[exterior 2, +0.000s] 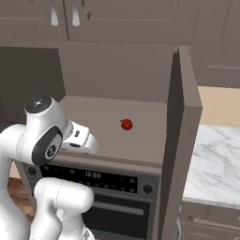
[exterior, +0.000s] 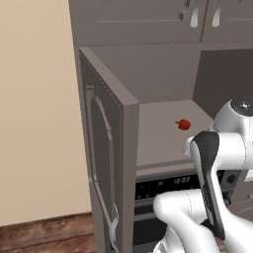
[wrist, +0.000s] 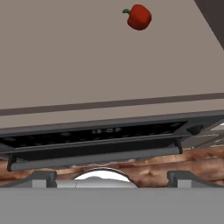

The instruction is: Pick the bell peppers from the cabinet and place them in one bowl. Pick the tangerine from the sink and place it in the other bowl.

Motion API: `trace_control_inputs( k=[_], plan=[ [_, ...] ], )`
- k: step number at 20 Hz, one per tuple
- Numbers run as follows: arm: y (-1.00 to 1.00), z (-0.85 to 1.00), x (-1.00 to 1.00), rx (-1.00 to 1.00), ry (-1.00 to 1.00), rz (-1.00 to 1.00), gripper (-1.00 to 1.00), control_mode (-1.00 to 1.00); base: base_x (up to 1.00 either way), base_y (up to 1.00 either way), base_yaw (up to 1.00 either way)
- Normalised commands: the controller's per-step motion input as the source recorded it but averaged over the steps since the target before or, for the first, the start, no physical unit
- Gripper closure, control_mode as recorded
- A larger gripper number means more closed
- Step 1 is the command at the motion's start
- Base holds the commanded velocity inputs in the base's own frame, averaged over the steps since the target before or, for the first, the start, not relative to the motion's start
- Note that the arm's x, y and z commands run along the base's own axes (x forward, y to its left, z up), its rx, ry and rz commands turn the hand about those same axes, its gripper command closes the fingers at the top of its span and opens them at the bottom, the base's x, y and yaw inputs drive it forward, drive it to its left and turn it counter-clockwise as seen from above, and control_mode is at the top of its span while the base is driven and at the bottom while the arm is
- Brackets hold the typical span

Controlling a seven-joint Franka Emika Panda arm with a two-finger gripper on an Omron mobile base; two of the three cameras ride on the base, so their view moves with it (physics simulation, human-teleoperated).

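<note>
Left base view: cabinet (exterior: 129, 148) door swung open at left of frame, one bell pepper (exterior: 183, 124) on shelf, right of centre; arm's white links cover lower right, hide hand and part of oven display.

Right base view: bell pepper (exterior 2: 126, 124) mid-frame on shelf, open door edge at right cuts off shelf's far side; arm lower left.

Hand view: bell pepper (wrist: 139, 16) at top, right of centre; oven (wrist: 100, 136) panel below, digits blurred; gripper (wrist: 112, 178) fingertips spread wide at bottom edge, holding nothing.
</note>
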Motion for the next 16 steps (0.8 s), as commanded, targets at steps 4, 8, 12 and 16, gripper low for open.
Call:
trace_control_inputs(
  k=[4,8,12,16],
  plan=[
    [0.0,0.0,0.0,0.0,0.0,0.0,-1.0,1.0,0.0,0.0,0.0],
    [0.0,0.0,0.0,0.0,0.0,0.0,-1.0,1.0,0.0,0.0,0.0],
    [0.0,0.0,0.0,0.0,0.0,0.0,-1.0,1.0,0.0,0.0,0.0],
    [0.0,0.0,0.0,0.0,0.0,0.0,-1.0,-1.0,0.0,0.0,0.0]
  ],
)
